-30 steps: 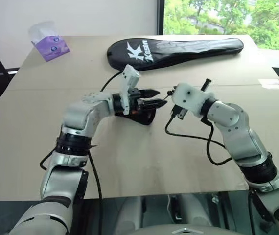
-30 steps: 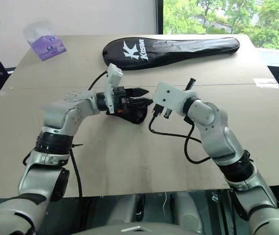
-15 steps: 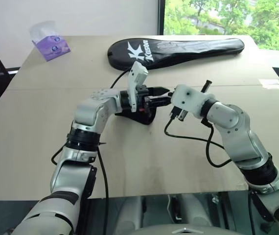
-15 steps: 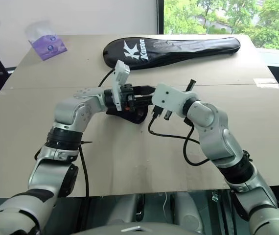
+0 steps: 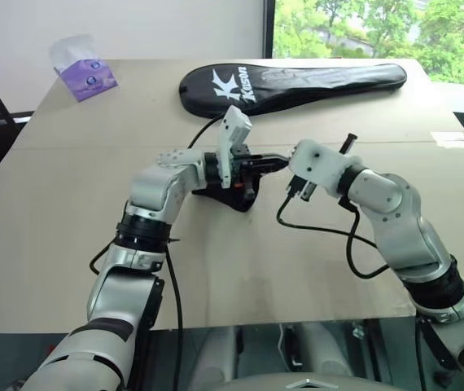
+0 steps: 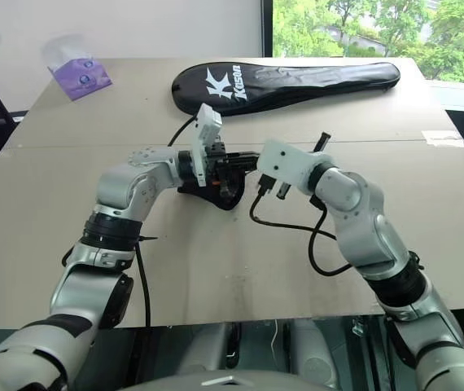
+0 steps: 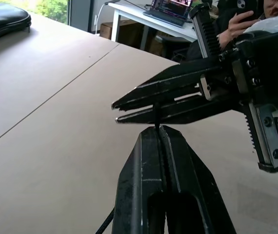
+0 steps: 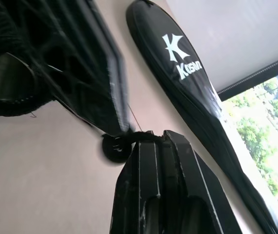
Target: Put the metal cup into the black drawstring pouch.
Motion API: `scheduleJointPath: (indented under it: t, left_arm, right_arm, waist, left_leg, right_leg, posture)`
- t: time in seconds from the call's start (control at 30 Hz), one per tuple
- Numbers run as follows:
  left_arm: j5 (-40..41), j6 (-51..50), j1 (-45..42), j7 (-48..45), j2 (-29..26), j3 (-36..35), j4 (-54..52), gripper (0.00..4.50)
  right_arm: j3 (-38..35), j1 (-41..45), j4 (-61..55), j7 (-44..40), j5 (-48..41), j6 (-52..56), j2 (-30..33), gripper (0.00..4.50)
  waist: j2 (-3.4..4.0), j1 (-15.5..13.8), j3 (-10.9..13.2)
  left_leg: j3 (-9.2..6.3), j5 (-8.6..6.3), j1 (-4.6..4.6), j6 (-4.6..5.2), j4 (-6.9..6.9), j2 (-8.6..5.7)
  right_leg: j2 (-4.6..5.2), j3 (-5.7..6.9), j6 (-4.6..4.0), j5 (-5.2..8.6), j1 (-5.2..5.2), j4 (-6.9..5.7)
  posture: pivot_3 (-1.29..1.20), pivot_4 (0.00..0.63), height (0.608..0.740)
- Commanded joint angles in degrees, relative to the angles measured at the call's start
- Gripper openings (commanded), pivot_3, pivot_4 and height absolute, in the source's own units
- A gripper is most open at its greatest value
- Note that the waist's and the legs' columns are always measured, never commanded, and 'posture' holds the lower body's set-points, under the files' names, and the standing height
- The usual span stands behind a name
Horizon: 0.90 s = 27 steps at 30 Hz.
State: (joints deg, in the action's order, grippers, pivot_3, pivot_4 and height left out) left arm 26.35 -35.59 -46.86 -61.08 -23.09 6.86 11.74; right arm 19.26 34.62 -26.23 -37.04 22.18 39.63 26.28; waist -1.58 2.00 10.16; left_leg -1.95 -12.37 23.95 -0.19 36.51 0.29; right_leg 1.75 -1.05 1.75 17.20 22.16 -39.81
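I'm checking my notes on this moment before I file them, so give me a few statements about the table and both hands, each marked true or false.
1. The left hand is shut on a thin dark cord. True.
2. The right hand hangs wide open. False: its fingers are closed, also on the cord.
3. The black drawstring pouch lies on the table under the two hands. True.
4. The long black racket case sits at the table's near edge. False: it lies at the far side, beyond both hands.
5. A purple tissue pack sits at the far left corner. True.
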Motion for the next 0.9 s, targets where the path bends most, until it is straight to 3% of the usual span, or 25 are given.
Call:
scheduleJointPath:
  t: [0.03,0.07,0.1,0.23,0.73,0.83,0.9]
  left_arm:
    - [-0.6,2.1,0.0,-0.3,-0.1,-0.5,-1.0,0.05]
    - [-0.9,2.5,0.0,-0.3,0.0,-0.4,-1.0,0.56]
    - [-1.3,3.0,0.0,0.1,0.2,-0.4,-0.9,0.76]
    - [-2.5,4.4,-0.6,2.2,1.4,-1.0,0.2,2.62]
    - [-4.9,6.6,-2.0,0.1,3.1,1.3,0.8,2.62]
    - [-4.7,6.5,-2.3,-0.4,3.4,1.1,1.0,1.79]
    - [-4.7,6.5,-2.4,-0.4,3.4,1.0,1.2,0.87]
  right_arm:
    - [-1.8,0.5,-2.3,0.3,-0.6,-0.6,0.3,0.0]
    - [-1.7,0.5,-2.4,0.2,-0.7,-0.6,0.3,0.0]
    - [-1.6,0.5,-2.5,0.1,-0.9,-0.6,0.3,0.0]
    - [-1.0,0.3,-3.0,0.2,-1.3,-0.3,-0.2,0.0]
    - [-0.1,0.5,-4.1,0.1,-1.4,0.6,-1.0,0.0]
    - [-0.1,0.3,-4.4,0.1,-1.3,1.0,-0.9,0.0]
    - [0.0,0.2,-4.7,0.1,-1.3,1.3,-0.8,0.0]
  waist:
    - [0.0,0.0,0.0]
    - [0.0,0.1,0.0]
    - [0.0,0.1,0.0]
    - [0.0,0.0,0.0]
    - [0.0,0.0,0.0]
    - [0.0,0.0,0.0]
    - [0.0,0.0,0.0]
  left_leg:
    - [0.0,0.0,0.0,0.0,0.0,0.0]
    - [0.0,0.0,0.0,0.0,0.0,0.0]
    - [0.0,0.0,0.0,0.0,0.0,0.0]
    - [0.0,0.0,0.0,0.0,0.02,0.0]
    - [0.0,0.0,0.0,0.0,0.04,0.0]
    - [0.0,0.0,0.0,0.0,0.05,0.0]
    - [0.0,0.0,0.0,0.0,0.05,0.0]
  right_leg:
    - [0.0,0.0,0.0,0.0,0.0,0.0]
    - [0.0,0.0,0.0,0.0,0.0,0.0]
    - [0.0,-0.01,0.0,0.0,0.0,0.0]
    - [0.01,0.0,0.0,0.0,-0.01,-0.01]
    - [-0.02,0.0,0.0,0.0,-0.01,-0.03]
    - [-0.01,-0.01,0.0,0.0,-0.01,-0.02]
    - [-0.02,0.0,0.0,0.0,-0.01,-0.03]
  posture:
    - [0.0,0.15,0.74]
    - [0.0,0.15,0.74]
    - [0.0,0.15,0.74]
    - [0.0,0.15,0.74]
    - [0.0,0.15,0.74]
    - [0.0,0.15,0.74]
    - [0.0,0.15,0.74]
